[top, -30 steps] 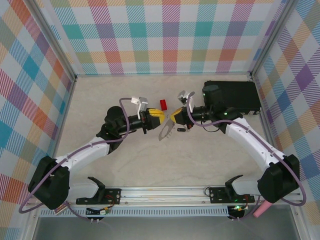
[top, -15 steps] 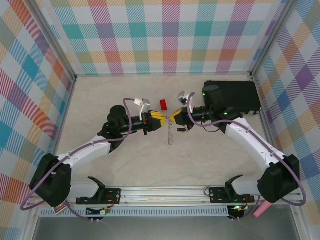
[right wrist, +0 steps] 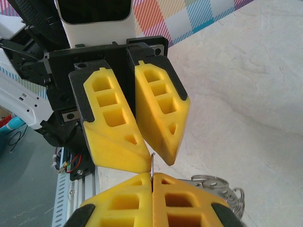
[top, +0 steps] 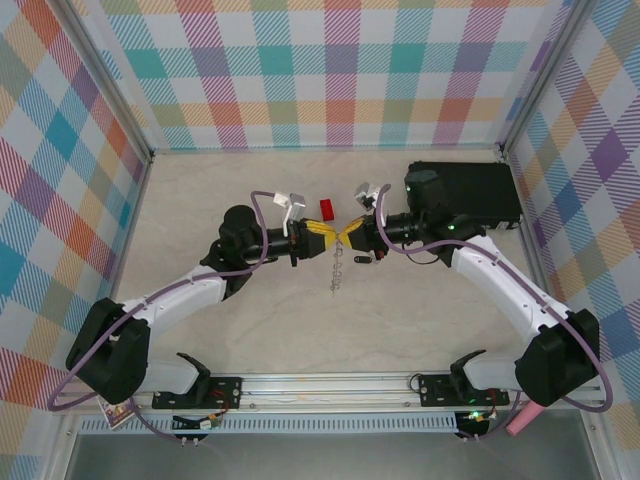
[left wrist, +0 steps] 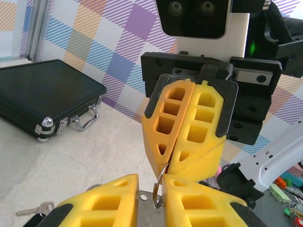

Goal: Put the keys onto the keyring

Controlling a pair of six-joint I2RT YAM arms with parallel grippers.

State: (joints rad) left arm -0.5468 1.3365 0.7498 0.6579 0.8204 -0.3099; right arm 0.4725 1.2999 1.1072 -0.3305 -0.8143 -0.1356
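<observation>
The keyring [top: 337, 270] hangs edge-on between the two grippers, above the table. My right gripper [top: 347, 236] is shut on one of its small wire loops [right wrist: 152, 166]; more loops [right wrist: 214, 184] bunch beside its fingers. My left gripper [top: 325, 240] meets it tip to tip. In the left wrist view its jaws [left wrist: 151, 182] stand a narrow gap apart around that same loop [left wrist: 161, 188], with the grey ring plate [left wrist: 142, 209] just below. The key [top: 362, 260], black-headed, lies on the table under the right gripper, and in the left wrist view the key [left wrist: 35, 208] sits at the bottom left.
A black case [top: 465, 192] lies at the back right, close behind the right arm, with its handle [left wrist: 83, 120] facing the grippers. A red block [top: 326, 208] sits just behind the grippers. The patterned walls [top: 320, 70] close in the table on three sides.
My left gripper has moved right until its tips meet the right gripper's, and its jaws have narrowed. The keyring has swung from showing its flat face to hanging edge-on.
</observation>
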